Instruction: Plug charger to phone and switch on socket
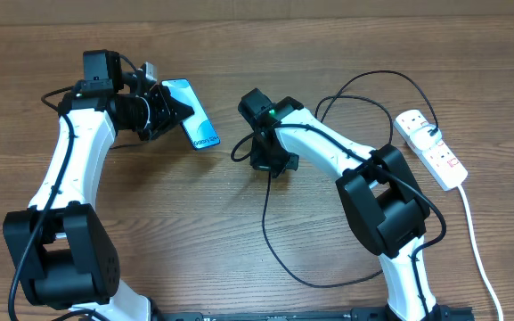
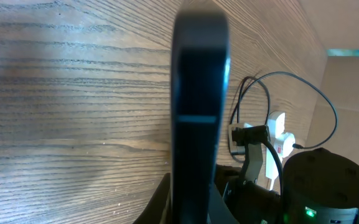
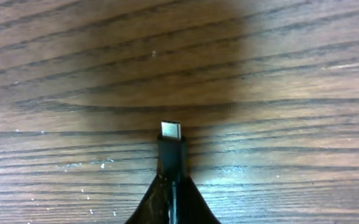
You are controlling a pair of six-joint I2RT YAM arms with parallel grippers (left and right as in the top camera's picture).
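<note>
**Charger tip gripped; plugging into the phone not yet done**

The left gripper (image 1: 169, 111) pinches the phone (image 1: 196, 120) above the tabletop (image 1: 194, 232). To the right of the phone and apart from it, the right gripper (image 1: 270, 163) is pressed together on the charger (image 3: 171, 149), its metal tip protruding. Judged step: alignment. The next move calls for squaring the tip to the phone's port. The socket (image 1: 435, 152) lies well right of the phone. No containers are in view.

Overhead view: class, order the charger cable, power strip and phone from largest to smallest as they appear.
1. Charger cable: longest by far, though thin.
2. Power strip.
3. Phone: close to the strip in size and partly hidden by the left end effector, so this ranking is unsure.
</note>
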